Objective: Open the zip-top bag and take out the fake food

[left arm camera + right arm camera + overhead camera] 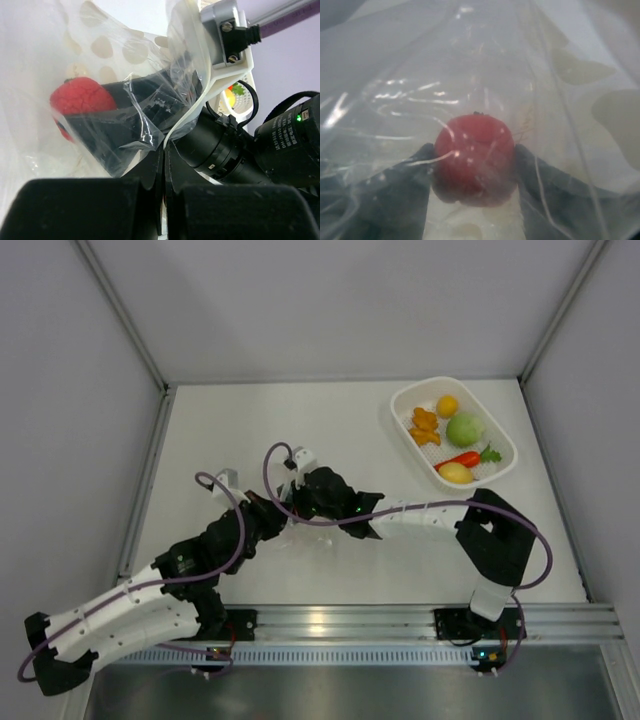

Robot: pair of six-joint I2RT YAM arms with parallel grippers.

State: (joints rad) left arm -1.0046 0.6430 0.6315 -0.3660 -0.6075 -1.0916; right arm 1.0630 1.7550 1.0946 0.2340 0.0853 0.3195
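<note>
The bag [470, 60] film lies across the lens, mid-table, with the right gripper [472, 170] inside it clamped on the red ball [475, 145], so with the left gripper [164, 200] pinching the bag's edge I'd draw the ball straight out through the mouth, slowly, toward the basket [505, 445].

- Right wrist: the red ball [474, 157] is soft-focus behind the zip-top bag [470, 60], and the flanking fingers [395, 190] of the right end effector [474, 167] are dark blurs.
- Left wrist: the left end effector [163, 200] is cropped at the bottom edge, its grip unreadable.
- Top view: both end effectors cover the bag only partly.
</note>
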